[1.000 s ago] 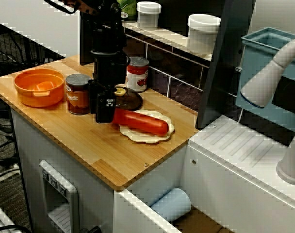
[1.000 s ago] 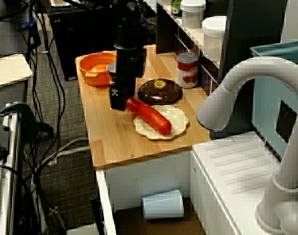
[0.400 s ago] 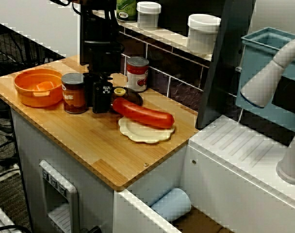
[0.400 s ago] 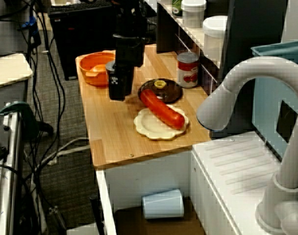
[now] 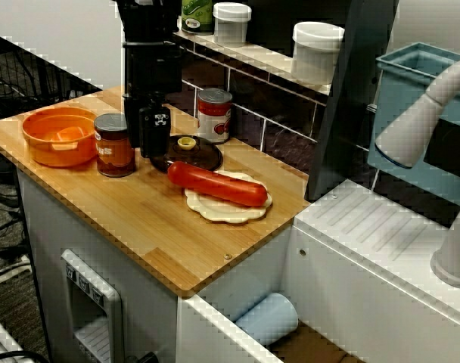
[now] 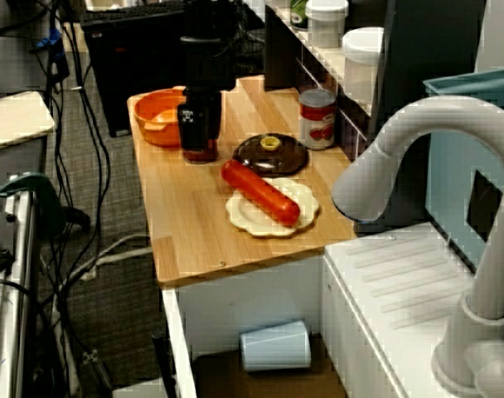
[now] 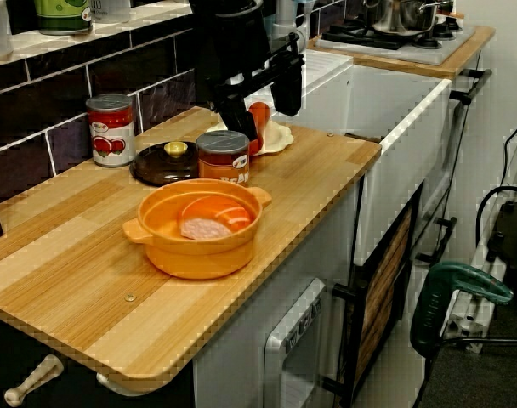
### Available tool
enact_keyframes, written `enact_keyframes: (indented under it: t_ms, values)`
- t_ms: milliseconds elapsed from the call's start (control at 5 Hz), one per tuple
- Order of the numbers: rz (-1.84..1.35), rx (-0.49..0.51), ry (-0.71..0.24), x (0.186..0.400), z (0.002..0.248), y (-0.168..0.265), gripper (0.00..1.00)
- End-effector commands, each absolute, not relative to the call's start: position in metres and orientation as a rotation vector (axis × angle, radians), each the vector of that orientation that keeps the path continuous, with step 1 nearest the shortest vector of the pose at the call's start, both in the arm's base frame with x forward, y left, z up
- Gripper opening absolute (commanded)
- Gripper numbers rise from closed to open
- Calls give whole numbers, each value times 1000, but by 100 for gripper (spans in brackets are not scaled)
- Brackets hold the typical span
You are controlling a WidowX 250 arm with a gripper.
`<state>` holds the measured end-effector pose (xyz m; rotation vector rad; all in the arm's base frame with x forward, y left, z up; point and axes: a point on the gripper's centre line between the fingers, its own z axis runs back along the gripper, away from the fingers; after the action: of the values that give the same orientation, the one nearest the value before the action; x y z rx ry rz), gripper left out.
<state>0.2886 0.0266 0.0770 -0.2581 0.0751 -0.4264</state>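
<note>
Wooden bench (image 5: 139,219) carries everything here. The orange pot (image 5: 60,136) sits at one end with orange and pale pieces inside. Your hand (image 7: 264,100) hangs released, jaws spread wide and empty. On the cream plate (image 5: 228,210) the red sausage (image 5: 215,185) lies lengthwise, one end overhanging toward the dark lid (image 5: 186,153), so that placing looks done to me. The grey-lidded jar (image 5: 113,144) stands just below the hand; you cannot tell whether they touch. Its orange label, and the writing on the tomato can (image 5: 214,115), are too small to read.
</note>
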Motion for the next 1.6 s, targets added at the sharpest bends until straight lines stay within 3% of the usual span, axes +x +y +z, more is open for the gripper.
enact_keyframes:
  t_ms: [0,600,1000,1400]
  values:
    - [-215,-51,-118,292,102,33,100]
    - [-139,-10,-168,315,88,23,100]
    - [-137,33,-199,344,88,32,100]
    - [-276,73,-226,350,100,51,100]
